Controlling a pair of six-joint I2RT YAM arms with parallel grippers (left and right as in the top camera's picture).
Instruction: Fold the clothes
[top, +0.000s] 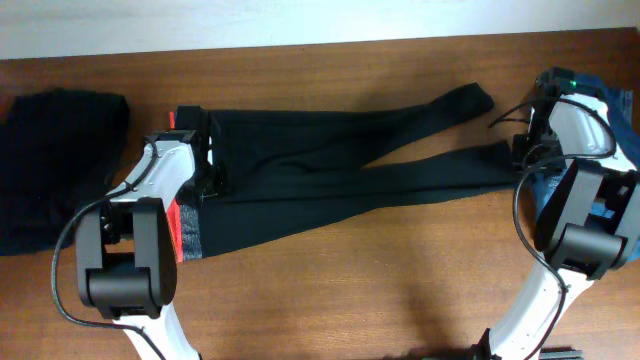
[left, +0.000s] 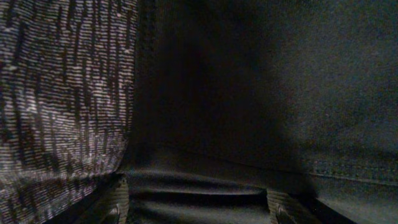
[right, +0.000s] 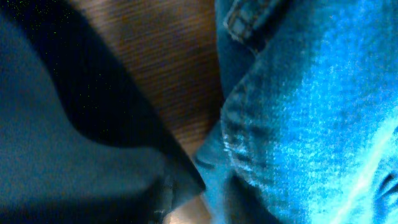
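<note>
- Lying full length across the table (top: 350, 290), the trousers (top: 330, 160) show no fold. The grey waistband (top: 190, 235) is at the left end, and both legs run to the right, splayed apart towards the cuffs.
- The left gripper (left: 198, 208) sits low on the black fabric just beside the waistband. Its fingers (left: 115, 205) stand wide apart and nothing is pinched between them.
- The right gripper (top: 522, 150) is at the lower leg's cuff, beside the blue denim garment (right: 311, 112). Its wrist view shows cloth and wood, and its jaws are apart.
- Judgement: the task is at its outset. The legs are not yet laid together, and every fold remains to be made.
- A separate dark cloth (top: 60, 160) lies at the far left, apart from the trousers.
</note>
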